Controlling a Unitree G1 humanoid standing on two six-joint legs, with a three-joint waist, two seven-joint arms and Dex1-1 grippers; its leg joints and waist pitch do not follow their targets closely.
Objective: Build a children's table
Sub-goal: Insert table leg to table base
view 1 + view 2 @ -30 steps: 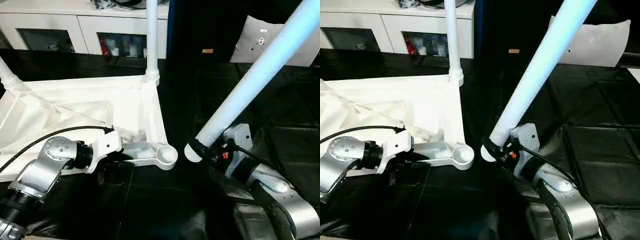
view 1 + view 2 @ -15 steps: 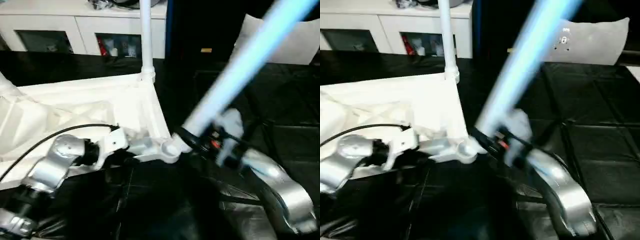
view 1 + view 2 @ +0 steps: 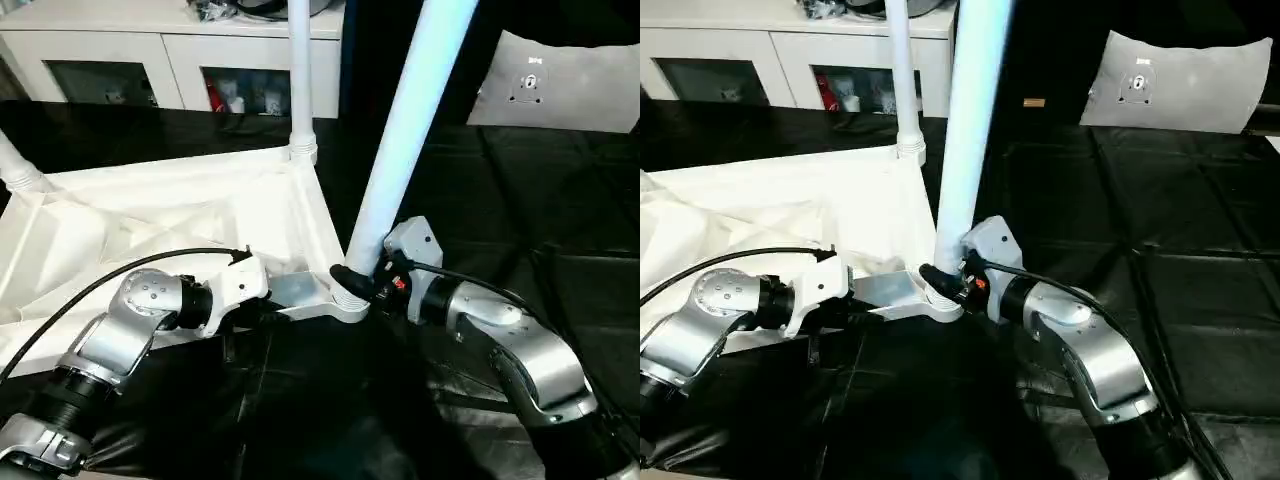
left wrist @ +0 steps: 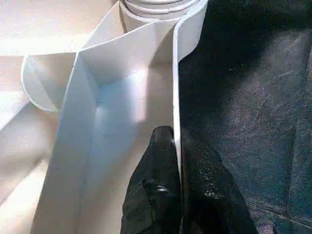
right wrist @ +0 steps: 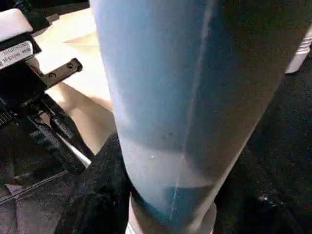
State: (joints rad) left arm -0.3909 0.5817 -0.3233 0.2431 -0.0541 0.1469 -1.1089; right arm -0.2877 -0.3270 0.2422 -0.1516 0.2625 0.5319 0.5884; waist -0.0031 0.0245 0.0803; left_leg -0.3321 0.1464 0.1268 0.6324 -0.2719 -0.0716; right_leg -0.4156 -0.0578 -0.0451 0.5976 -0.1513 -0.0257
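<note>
The long white tapered plastic leg (image 3: 405, 130), slanted and beside the corner 1 second ago, now stands nearly upright on the near corner socket (image 3: 345, 298) of the upturned white ribbed plastic tabletop (image 3: 180, 215), so seating can begin. The right gripper (image 3: 352, 280) clamps the leg's base; the left gripper (image 4: 176, 161) pinches the tabletop's rim. No legible writing.

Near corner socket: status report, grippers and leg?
Left gripper shut on tabletop rim. Right gripper holds leg near-upright, base at near corner socket. Nothing in the way.

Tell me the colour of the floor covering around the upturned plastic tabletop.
Black floor covering, clearest in the right eye view.
</note>
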